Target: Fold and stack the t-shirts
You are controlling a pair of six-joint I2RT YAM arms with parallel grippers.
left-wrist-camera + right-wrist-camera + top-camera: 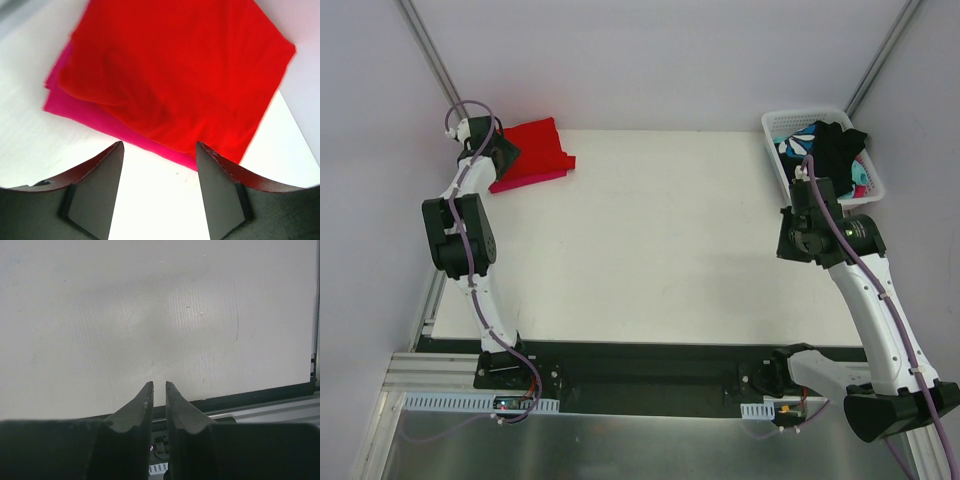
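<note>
Presently the red t-shirt (532, 148) lies folded at the far left corner of the white surface (660, 230). It sits on top of the magenta-pink t-shirt (525, 181); the pink shows only as a strip along the near and left edges of the red.

Left wrist view: the red t-shirt (175, 70) fills most of the frame, lightly creased, with the magenta-pink t-shirt (90, 112) sticking out beneath it. The left pincer (159, 150) stands with jaws well apart and nothing between them but bare surface. Its fingertips sit just short of the near edge of the stack. Cannot tell whether they touch the surface.

Far right corner: a white basket (775, 125) holds a black garment (835, 150) and a teal-and-white patterned garment (788, 148), both crumpled. The black one lies inside the near rim.

Right wrist view: the right pincer (159, 386) is almost closed, only a thin gap between its jaws, and it grips nothing. Bare surface lies ahead of it, with the dark edge of the surface low in the view.
</note>
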